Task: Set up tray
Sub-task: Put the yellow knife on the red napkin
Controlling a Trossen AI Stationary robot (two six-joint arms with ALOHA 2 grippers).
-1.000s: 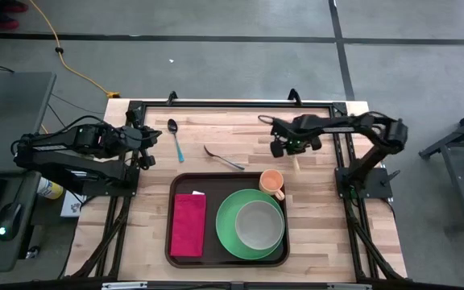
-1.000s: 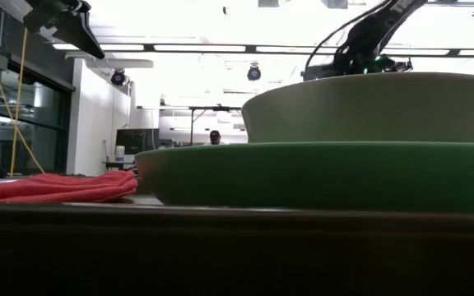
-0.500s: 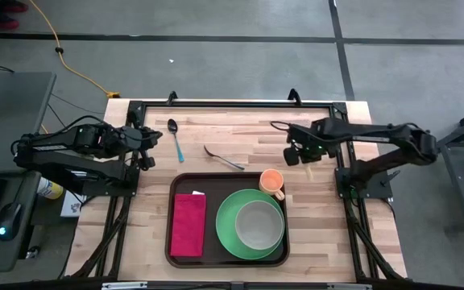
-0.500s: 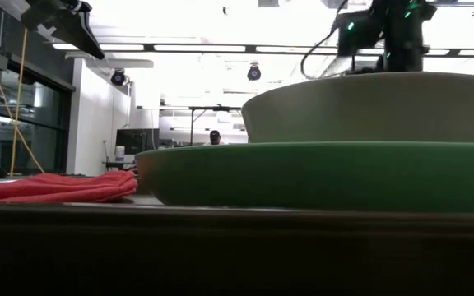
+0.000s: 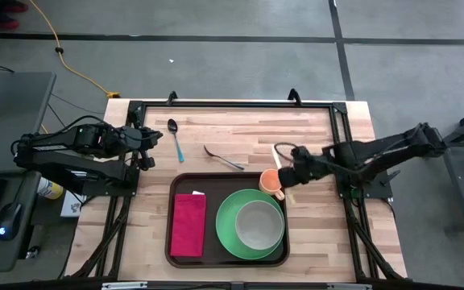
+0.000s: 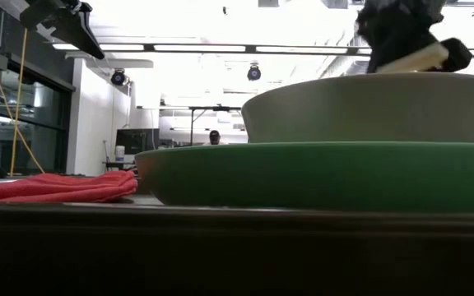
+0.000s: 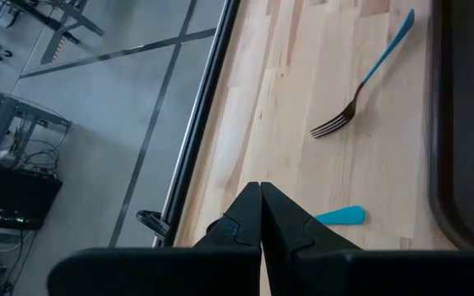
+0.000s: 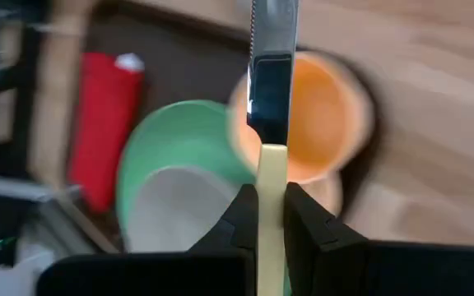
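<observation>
The dark brown tray [image 5: 216, 179] lies at the table's near middle. It holds a red napkin [image 5: 188, 224], a green plate [image 5: 225, 229] with a grey bowl [image 5: 258, 224] on it, and an orange cup [image 5: 271, 181]. My right gripper [image 5: 290, 173] hangs beside the cup at the tray's far right corner, shut on a knife [image 8: 270, 74] with a cream handle. My left gripper [image 5: 146, 149] waits shut above the table's left side, near a blue-handled spoon [image 5: 175, 137]. A fork [image 5: 224, 159] lies on the wood behind the tray. My right gripper pinches the knife's cream handle [image 8: 271, 164] between its two fingers. The knife lies across the fingers, with its serrated blade [image 8: 271, 33] reaching past the fingertips over the orange cup. It is lifted clear, and the handle's free end [image 6: 418, 57] sticks out behind the gripper, tilted.
Bare wood lies to the left and right of the tray and along the table's far side. A black metal frame [image 5: 232, 105] borders the table. The left wrist view shows the fork [image 7: 360, 82] and the spoon's blue handle [image 7: 340, 216] on the wood.
My right gripper has swung from the table's far side toward the near edge and risen, ending beside the orange cup at the tray's far right corner. It has turned on the way and carried the knife along, still shut on it.
</observation>
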